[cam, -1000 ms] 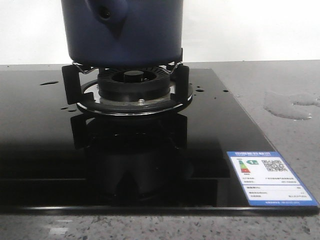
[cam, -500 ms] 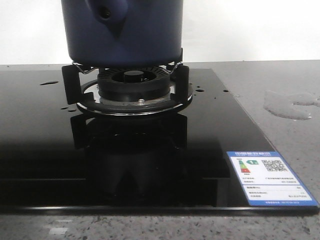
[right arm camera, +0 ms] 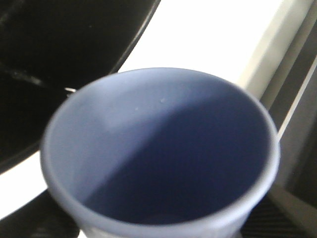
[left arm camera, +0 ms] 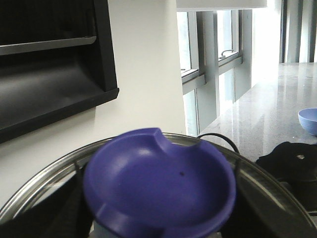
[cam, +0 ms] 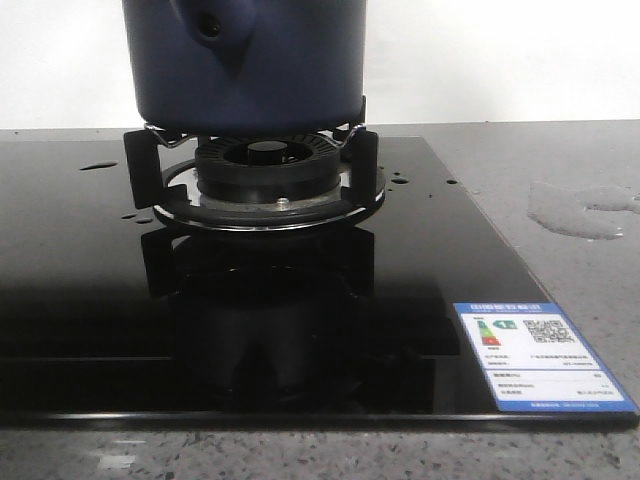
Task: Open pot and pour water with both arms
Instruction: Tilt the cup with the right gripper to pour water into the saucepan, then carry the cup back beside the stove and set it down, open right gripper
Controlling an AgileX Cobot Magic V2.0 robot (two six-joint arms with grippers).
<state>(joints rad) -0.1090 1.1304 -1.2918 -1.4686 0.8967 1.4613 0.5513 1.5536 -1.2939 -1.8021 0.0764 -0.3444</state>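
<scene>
In the front view the dark navy pot (cam: 250,70) stands on the burner grate, its handle stub (cam: 212,28) facing me and its top cut off by the frame. Neither gripper shows there. Water lies as a shiny puddle (cam: 575,208) on the counter to the right. In the left wrist view my left gripper (left arm camera: 158,220) is shut on the purple-blue knob (left arm camera: 158,183) of a lid with a metal rim (left arm camera: 44,181). In the right wrist view my right gripper (right arm camera: 158,225) is shut on a light blue cup (right arm camera: 124,129); I see no water inside it.
The burner (cam: 265,165) sits on a black glass cooktop (cam: 80,260) with droplets (cam: 98,165) and an energy label (cam: 535,355) at the front right. Grey counter surrounds it. The left wrist view shows a black hood (left arm camera: 49,74) and a blue bowl (left arm camera: 308,120).
</scene>
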